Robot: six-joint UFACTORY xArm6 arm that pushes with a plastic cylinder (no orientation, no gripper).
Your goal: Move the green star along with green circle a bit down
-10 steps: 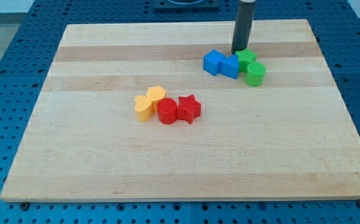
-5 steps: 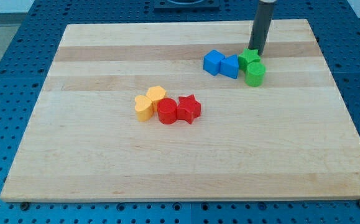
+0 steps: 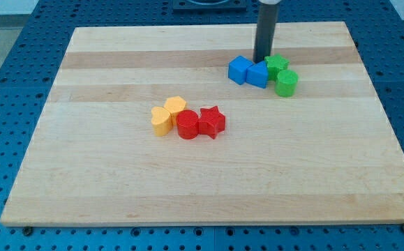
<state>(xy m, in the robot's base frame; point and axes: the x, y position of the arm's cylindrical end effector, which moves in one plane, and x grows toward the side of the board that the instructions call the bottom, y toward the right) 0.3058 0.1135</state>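
A wooden board (image 3: 118, 181) lies on blue pegboard. My tip (image 3: 262, 61), a bare rod holding nothing, stands just above the blue blocks (image 3: 249, 72). The green star (image 3: 277, 65) sits just right of it, the green circle (image 3: 287, 82) down-right, touching the star.

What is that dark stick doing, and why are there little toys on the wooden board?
That stick is the end of a robot arm. It has no hand and holds nothing. It only pushes. My tip sits just above the blue blocks, beside the green star. One camera looks at the wooden board from the front. The green circle touches the star below it. Two yellow blocks, a red circle and a red star sit near the middle.
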